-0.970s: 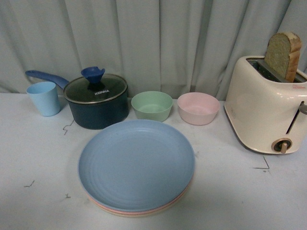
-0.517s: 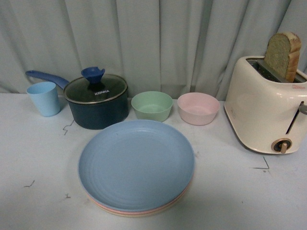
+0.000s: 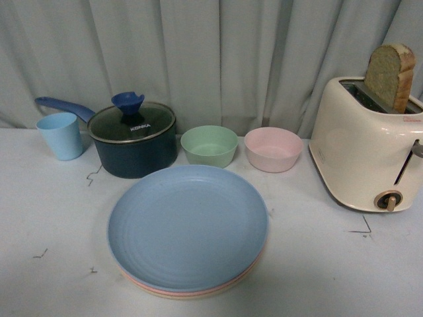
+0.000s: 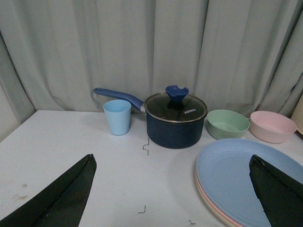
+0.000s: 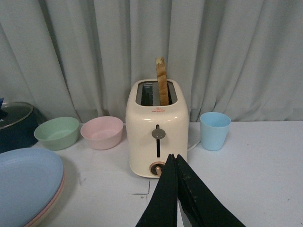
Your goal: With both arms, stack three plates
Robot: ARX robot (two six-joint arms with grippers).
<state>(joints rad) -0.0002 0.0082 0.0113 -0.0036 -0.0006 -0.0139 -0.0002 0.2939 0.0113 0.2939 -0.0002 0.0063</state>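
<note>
The three plates are already in one pile on the table (image 3: 53, 218), in front of the green bowl (image 3: 209, 145): the light blue plate (image 3: 188, 226) on top, pink and beige rims under it. The left gripper (image 4: 173, 198) is spread wide and is the nearer one; the pile lies beside its one finger. The right gripper (image 5: 176, 189) is pressed together, empty, facing the toaster (image 5: 156, 127), with the pile off to its side.

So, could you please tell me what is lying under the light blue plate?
Under the round light blue plate, only the rims of a pink plate and a beige plate show; their faces are covered.
</note>
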